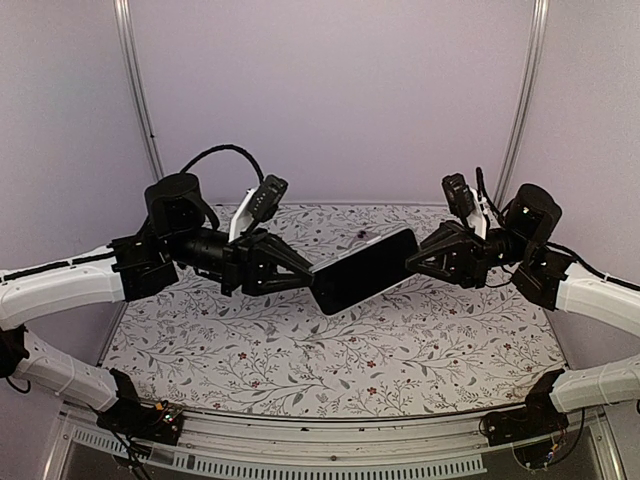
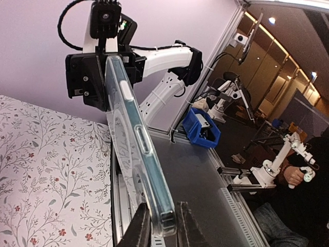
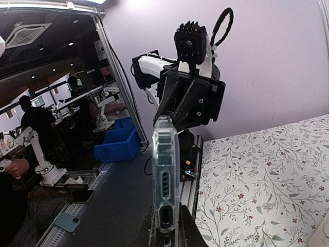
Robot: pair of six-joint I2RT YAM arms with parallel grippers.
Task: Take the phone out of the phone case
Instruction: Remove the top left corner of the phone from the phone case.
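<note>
A dark phone (image 1: 365, 270) in a clear phone case hangs in the air over the middle of the table, tilted up to the right, between both arms. My left gripper (image 1: 308, 272) holds its lower left end. In the left wrist view the case's edge (image 2: 131, 134) runs away from my left gripper (image 2: 163, 226), whose fingers press its near corner from both sides. My right gripper (image 1: 412, 262) is shut on the upper right end. The right wrist view shows the case's port end (image 3: 165, 159) pinched in my right gripper (image 3: 167, 226).
A floral mat (image 1: 300, 350) covers the table below the phone. Metal frame posts (image 1: 140, 90) stand at the back corners before a purple wall. A blue bin (image 2: 203, 128) sits on the bench off the table's side, also visible as the blue bin (image 3: 118, 144).
</note>
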